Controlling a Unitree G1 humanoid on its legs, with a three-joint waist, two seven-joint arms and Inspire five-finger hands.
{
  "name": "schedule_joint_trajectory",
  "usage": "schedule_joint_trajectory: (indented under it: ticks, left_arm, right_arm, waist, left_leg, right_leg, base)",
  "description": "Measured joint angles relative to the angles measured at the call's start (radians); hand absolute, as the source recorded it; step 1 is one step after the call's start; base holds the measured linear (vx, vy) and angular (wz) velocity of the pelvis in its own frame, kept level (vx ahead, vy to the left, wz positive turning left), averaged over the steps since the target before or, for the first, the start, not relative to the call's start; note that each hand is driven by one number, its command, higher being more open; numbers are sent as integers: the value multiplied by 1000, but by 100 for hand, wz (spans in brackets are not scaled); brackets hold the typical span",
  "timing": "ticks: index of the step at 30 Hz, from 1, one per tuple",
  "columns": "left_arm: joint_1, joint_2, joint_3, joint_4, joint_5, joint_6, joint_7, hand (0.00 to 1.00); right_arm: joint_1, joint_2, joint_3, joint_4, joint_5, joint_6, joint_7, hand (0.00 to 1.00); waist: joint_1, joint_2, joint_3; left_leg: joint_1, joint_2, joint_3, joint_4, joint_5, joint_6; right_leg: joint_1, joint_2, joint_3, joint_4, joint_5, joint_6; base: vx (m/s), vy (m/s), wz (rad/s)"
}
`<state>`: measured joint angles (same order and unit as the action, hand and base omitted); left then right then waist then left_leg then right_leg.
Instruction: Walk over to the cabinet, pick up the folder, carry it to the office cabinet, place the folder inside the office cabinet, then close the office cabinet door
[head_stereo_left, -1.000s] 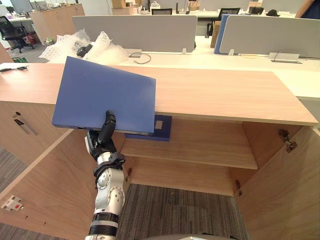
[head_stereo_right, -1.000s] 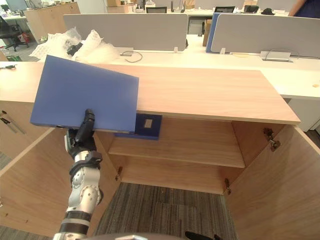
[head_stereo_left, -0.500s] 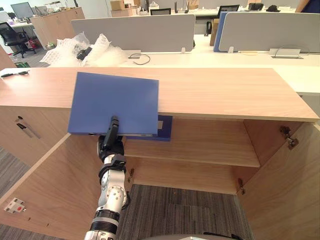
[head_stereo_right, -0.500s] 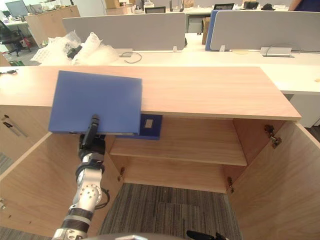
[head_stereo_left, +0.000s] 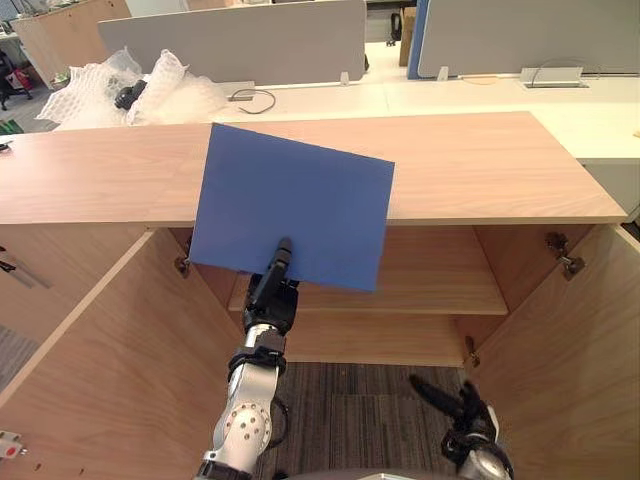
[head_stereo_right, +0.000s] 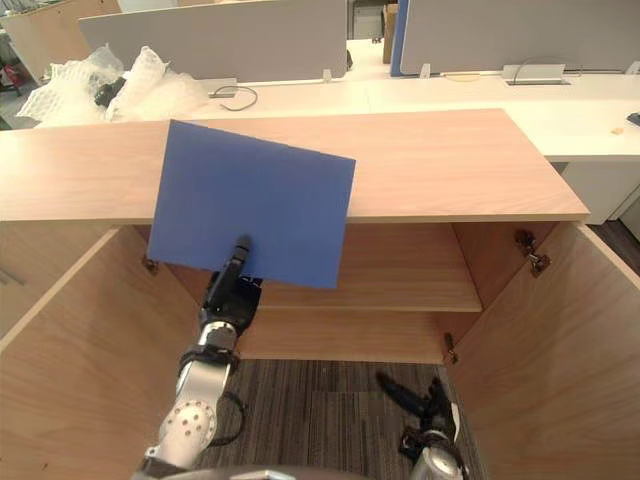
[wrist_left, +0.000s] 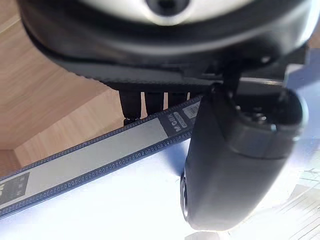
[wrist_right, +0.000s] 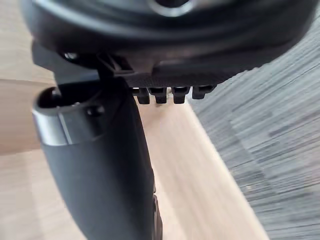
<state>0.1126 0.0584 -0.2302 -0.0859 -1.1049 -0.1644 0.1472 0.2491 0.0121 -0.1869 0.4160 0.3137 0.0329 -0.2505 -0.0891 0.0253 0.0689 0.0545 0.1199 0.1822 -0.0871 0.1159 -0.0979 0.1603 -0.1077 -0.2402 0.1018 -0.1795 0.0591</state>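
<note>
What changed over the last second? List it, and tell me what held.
The left hand carried the blue folder rightward, from the left end of the office cabinet to in front of its open shelves. The camera also moved. Unchanged: the hand's grip on the folder's lower edge, both doors open. The right hand hangs open, low on the right.

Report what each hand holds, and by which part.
The left hand pinches the blue folder at its lower, spine edge. The right hand holds nothing.
</note>
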Motion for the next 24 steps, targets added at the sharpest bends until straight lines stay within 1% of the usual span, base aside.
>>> schedule_joint_trajectory:
  ticks: [2,4,6,7,9,10,12,16,19,21,22,23,24]
  left_arm:
    - [18,-7,1,-34,1,1,1,0]
    - [31,-10,1,-61,1,1,2,0]
    - [39,-15,4,-84,1,1,2,0]
    - [40,-15,5,-87,1,1,2,0]
    - [42,-20,11,-97,9,3,2,0]
    - [42,-21,12,-99,13,4,2,0]
    - [54,-25,13,-116,19,16,-1,0]
    - [63,-25,24,-127,47,21,-6,0]
    - [58,-20,45,-127,57,22,-18,0]
    - [47,-10,55,-127,58,22,-29,0]
    - [43,-6,56,-127,58,22,-32,0]
    - [33,4,57,-125,61,22,-39,0]
    - [28,10,57,-125,68,22,-43,0]
  right_arm:
    - [7,23,-20,-69,5,-12,-31,100]
    - [8,41,-33,-127,61,-27,-53,100]
    - [19,42,-34,-232,124,-35,-64,100]
    - [20,42,-35,-254,124,-35,-65,100]
    - [24,42,-42,-385,121,-40,-66,100]
    - [24,42,-48,-419,120,-45,-67,100]
    - [14,42,-89,-537,100,-62,-78,100]
    - [-36,35,-170,-640,13,-71,-105,100]
    - [-105,-5,-226,-673,-48,-77,-112,100]
    - [-169,-91,-232,-673,-46,-82,-112,100]
    - [-187,-115,-230,-672,-34,-83,-101,100]
    - [-225,-167,-223,-667,-19,-88,-76,100]
    - [-245,-196,-215,-662,-2,-91,-62,100]
  waist:
    - [1,0,0]
    - [3,0,0]
    - [6,1,-1]
    - [6,1,-1]
    - [7,7,-5]
    - [8,9,-6]
    - [9,16,-16]
    - [8,19,-30]
    - [3,19,-34]
    - [1,19,-35]
    - [2,19,-35]
    - [2,19,-35]
    - [2,19,-35]
  left_leg:
    - [1,0,0,0,0,0]
    - [2,0,1,0,0,0]
    - [5,-1,4,0,-1,0]
    - [5,-1,5,0,-1,0]
    - [3,0,7,0,-2,0]
    - [2,0,7,0,-2,0]
    - [0,0,6,1,-2,0]
    - [-4,0,6,2,-1,1]
    - [-4,0,6,2,-1,1]
    - [-4,0,6,2,-1,2]
    - [-4,0,6,2,-1,2]
    - [-5,0,6,2,-1,2]
    - [-5,0,6,2,-1,2]
  right_leg:
    - [-2,-1,2,8,-1,-2]
    - [-4,-3,5,15,-1,-2]
    - [-8,-4,12,21,-3,-2]
    - [-9,-4,13,22,-3,-1]
    - [-19,-4,21,29,-6,3]
    - [-21,-5,21,32,-6,3]
    - [-28,-6,24,40,-7,4]
    - [-37,-5,27,46,-6,4]
    - [-38,-5,28,48,-5,5]
    - [-39,-5,29,49,-3,5]
    - [-39,-5,29,50,-3,5]
    - [-40,-5,30,50,-2,5]
    - [-40,-5,30,51,-1,5]
  base:
    - [0,0,0]
    - [-8,16,-1]
    - [-47,41,-5]
    - [-64,39,-6]
    - [-66,28,-5]
    - [-64,26,-4]
    - [-47,25,-3]
    - [0,0,0]
    - [0,0,0]
    - [0,0,0]
    - [0,0,0]
    - [0,0,0]
    - [0,0,0]
